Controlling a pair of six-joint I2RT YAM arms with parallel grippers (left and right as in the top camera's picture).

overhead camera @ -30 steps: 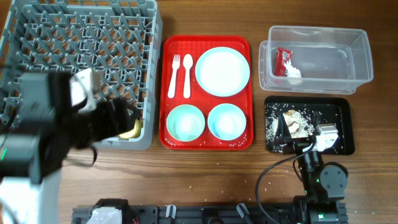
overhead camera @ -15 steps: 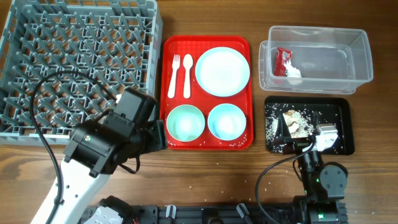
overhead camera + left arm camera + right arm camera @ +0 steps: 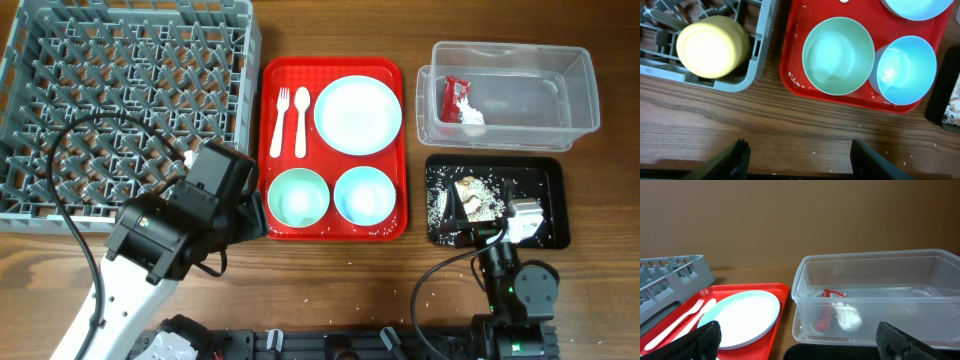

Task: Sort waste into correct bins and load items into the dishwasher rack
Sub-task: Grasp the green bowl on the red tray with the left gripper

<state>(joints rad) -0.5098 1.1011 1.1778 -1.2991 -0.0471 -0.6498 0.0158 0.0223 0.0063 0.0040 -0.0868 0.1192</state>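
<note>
The grey dishwasher rack [image 3: 250,60] stands at the left. The yellow-green cup [image 3: 712,46] lies in its front right corner; my left arm hides it from overhead. My left gripper [image 3: 255,215] [image 3: 797,150] is open and empty over bare table, between the rack's corner and the red tray. Two bowls [image 3: 298,196] [image 3: 364,194], the plate [image 3: 358,114], the fork [image 3: 279,122] and the spoon [image 3: 301,120] are on the red tray [image 3: 333,232]. My right gripper [image 3: 500,215] [image 3: 800,335] is open and empty over the black tray [image 3: 555,190] with its food scraps [image 3: 475,198].
The clear tub [image 3: 585,90] at the back right holds the red wrapper [image 3: 455,98] and the white tissue [image 3: 472,118]. Small crumbs lie on the wood near the front. My left arm's cable [image 3: 70,150] loops over the rack.
My left arm has come down and moved right toward the red tray, leaving the cup in the rack. The right arm has not moved.
</note>
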